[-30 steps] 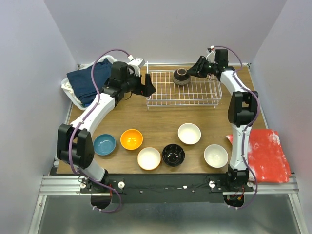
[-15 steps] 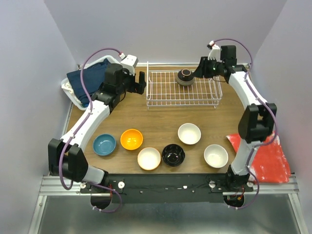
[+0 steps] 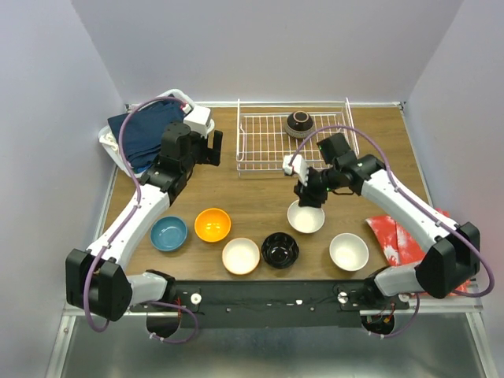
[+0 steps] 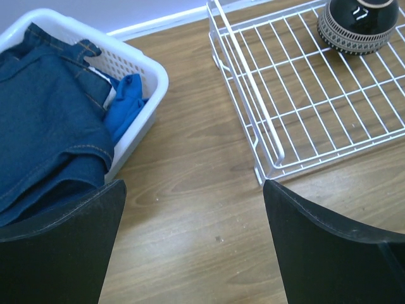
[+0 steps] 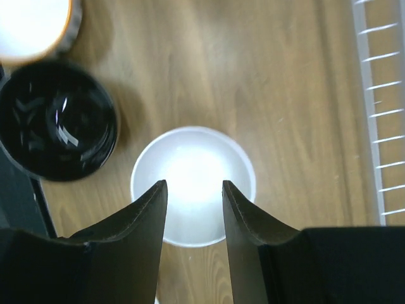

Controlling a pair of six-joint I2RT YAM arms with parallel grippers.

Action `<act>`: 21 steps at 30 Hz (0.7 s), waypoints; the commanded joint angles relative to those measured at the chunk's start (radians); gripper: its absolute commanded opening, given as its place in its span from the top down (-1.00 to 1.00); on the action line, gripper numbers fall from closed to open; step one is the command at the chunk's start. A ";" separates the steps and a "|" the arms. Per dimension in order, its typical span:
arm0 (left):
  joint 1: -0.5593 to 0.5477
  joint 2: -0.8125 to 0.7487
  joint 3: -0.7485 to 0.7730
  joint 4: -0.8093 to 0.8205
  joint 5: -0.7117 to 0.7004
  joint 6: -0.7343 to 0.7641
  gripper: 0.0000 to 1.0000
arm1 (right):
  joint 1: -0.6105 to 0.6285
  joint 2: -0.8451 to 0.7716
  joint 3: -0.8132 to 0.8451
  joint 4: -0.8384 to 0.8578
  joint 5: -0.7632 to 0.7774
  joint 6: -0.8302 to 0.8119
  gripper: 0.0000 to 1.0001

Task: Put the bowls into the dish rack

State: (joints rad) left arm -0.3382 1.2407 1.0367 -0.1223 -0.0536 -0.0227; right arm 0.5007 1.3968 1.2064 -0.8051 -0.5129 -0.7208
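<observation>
The white wire dish rack (image 3: 268,146) (image 4: 304,107) stands at the back with one dark patterned bowl (image 3: 299,124) (image 4: 357,25) upside down in it. On the table in front lie a blue bowl (image 3: 168,233), an orange bowl (image 3: 213,224), a cream bowl (image 3: 241,256) (image 5: 31,22), a glossy black bowl (image 3: 279,250) (image 5: 60,120) and two white bowls (image 3: 305,218) (image 3: 349,251). My right gripper (image 3: 309,194) (image 5: 194,183) hovers open over the farther white bowl, holding nothing. Over bare wood left of the rack, my left gripper (image 3: 213,148) (image 4: 194,190) is wide open and empty.
A white plastic basket (image 3: 110,146) (image 4: 136,69) holding dark blue cloth sits at the back left. A red cloth (image 3: 402,240) lies at the right table edge, partly under my right arm. Grey walls close in the sides and back.
My right arm has left the dark bowl in the rack and swung forward to above a white bowl. My left arm has drawn back from the rack's left end.
</observation>
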 commanded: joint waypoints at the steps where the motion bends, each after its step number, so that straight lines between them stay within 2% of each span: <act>1: -0.005 -0.044 -0.021 0.056 -0.002 -0.011 -0.98 | 0.071 -0.062 -0.102 -0.118 0.151 -0.190 0.04; 8: -0.002 -0.073 -0.029 0.036 0.023 -0.025 -0.98 | 0.102 -0.133 -0.229 -0.109 0.232 -0.256 0.05; 21: 0.073 -0.089 -0.056 0.029 0.090 -0.102 -0.98 | 0.119 -0.082 -0.252 -0.105 0.198 -0.316 0.14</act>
State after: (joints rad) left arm -0.2863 1.1793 1.0088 -0.1055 -0.0025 -0.0849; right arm 0.6033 1.2922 0.9733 -0.8997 -0.3218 -0.9775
